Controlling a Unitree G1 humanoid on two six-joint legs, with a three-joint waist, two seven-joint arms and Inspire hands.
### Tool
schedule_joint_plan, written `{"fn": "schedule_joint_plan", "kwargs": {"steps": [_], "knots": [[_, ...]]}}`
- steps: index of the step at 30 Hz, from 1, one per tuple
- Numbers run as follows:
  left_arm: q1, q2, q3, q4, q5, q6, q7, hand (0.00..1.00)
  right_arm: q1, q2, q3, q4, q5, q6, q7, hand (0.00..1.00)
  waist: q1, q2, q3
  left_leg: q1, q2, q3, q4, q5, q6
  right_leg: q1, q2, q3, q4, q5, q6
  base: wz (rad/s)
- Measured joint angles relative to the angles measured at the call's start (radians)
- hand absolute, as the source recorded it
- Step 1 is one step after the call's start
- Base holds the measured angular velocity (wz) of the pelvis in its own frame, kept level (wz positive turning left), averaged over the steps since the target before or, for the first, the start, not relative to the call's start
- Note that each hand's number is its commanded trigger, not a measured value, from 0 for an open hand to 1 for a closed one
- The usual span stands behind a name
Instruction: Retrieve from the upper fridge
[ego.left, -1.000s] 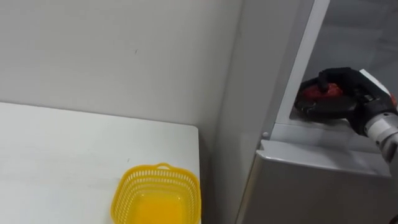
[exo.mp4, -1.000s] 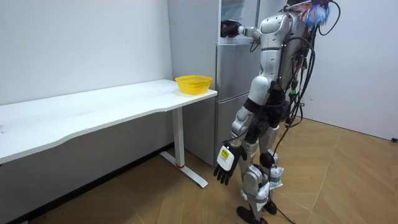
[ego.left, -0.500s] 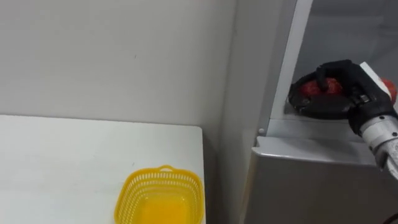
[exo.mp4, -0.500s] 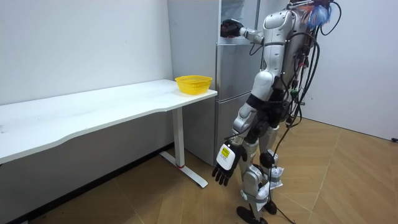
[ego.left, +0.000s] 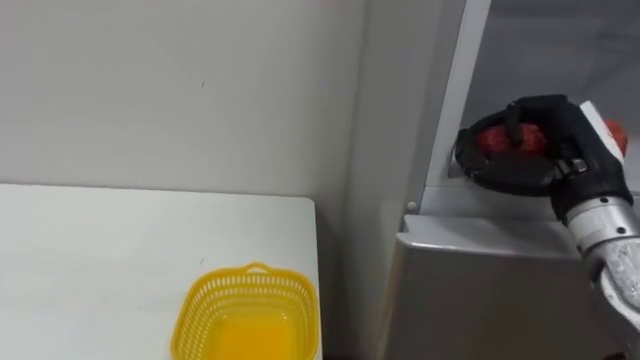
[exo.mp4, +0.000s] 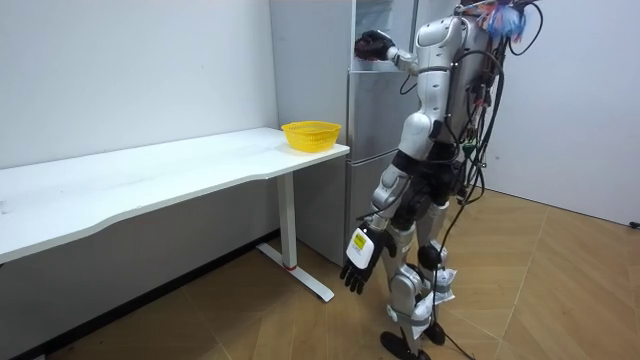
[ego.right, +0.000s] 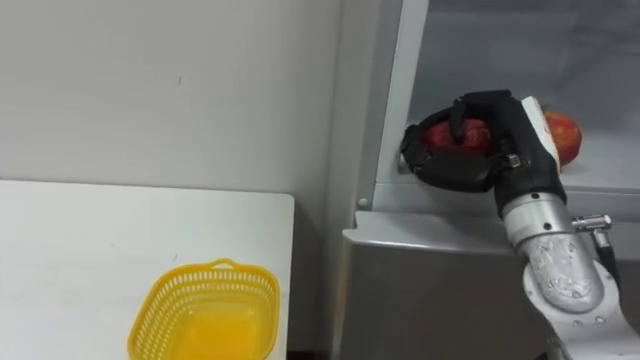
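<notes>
The robot stands facing the tall grey metal fridge (ego.left: 478, 290), its right arm raised into the open upper compartment. There the black right hand (ego.left: 520, 172) has its fingers curled round a round red fruit (ego.left: 493, 141), at the front edge of the shelf. A second red-orange fruit (ego.right: 564, 137) lies on the shelf just behind that hand. The left hand (exo.mp4: 358, 262) hangs by the thigh with relaxed fingers. A yellow plastic mesh basket (ego.left: 245, 318) sits on the white tabletop (ego.left: 100, 260), near its fridge-side edge.

Red fruit (ego.right: 441, 132), perhaps apple, mostly hidden under right hand (ego.right: 480, 160); basket (ego.left: 250, 271) bottom cropped.
</notes>
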Motion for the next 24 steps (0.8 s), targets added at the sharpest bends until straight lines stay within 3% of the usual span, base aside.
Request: {"fn": "schedule_joint_plan", "kwargs": {"steps": [5,10,14,16,20,24], "knots": [[-0.003,-0.011,0.000,0.036,-0.002,-0.036,0.025,0.00,0.055,0.043,0.000,-0.124,-0.165,-0.003,-0.058,1.00,0.000,0.013,-0.0019,0.006,0.000,0.000,0.000,0.000,0.000,0.002,0.000,0.002,0.000,0.000,0.000,0.00],[-0.010,-0.026,-0.001,0.061,-0.002,-0.058,0.032,0.00,0.115,0.121,0.007,-0.297,-0.310,-0.077,-0.122,1.00,0.004,0.022,0.0005,0.007,0.000,0.003,-0.014,0.000,0.000,0.001,0.001,0.010,0.002,0.000,0.000,-0.02],[-0.010,-0.033,-0.002,0.083,0.000,-0.059,0.029,0.00,0.127,0.121,0.015,-0.386,-0.363,-0.097,-0.155,1.00,0.007,0.023,-0.0008,0.007,0.000,0.005,-0.016,0.000,0.000,-0.001,0.002,0.014,0.003,0.000,0.000,-0.01],[-0.009,-0.036,-0.001,0.083,0.004,-0.060,0.026,0.00,0.131,0.122,0.026,-0.425,-0.419,-0.132,-0.184,1.00,0.007,0.020,-0.0024,0.007,0.001,0.005,-0.016,0.000,-0.001,0.000,0.002,0.012,0.002,0.001,0.000,0.00],[-0.017,-0.036,-0.003,0.084,0.003,-0.071,0.027,0.00,0.140,0.132,0.054,-0.463,-0.487,-0.163,-0.202,1.00,0.009,0.016,-0.0024,0.007,0.001,0.005,-0.016,0.001,-0.001,0.001,0.002,0.009,0.003,0.001,-0.001,0.00],[-0.033,-0.026,-0.077,0.085,-0.008,-0.083,0.026,0.00,0.139,0.154,0.146,-0.482,-0.528,-0.178,-0.204,1.00,0.020,0.011,0.0008,0.009,0.001,0.004,-0.017,0.001,-0.001,0.002,0.002,0.008,0.004,0.001,-0.001,0.00]]}}
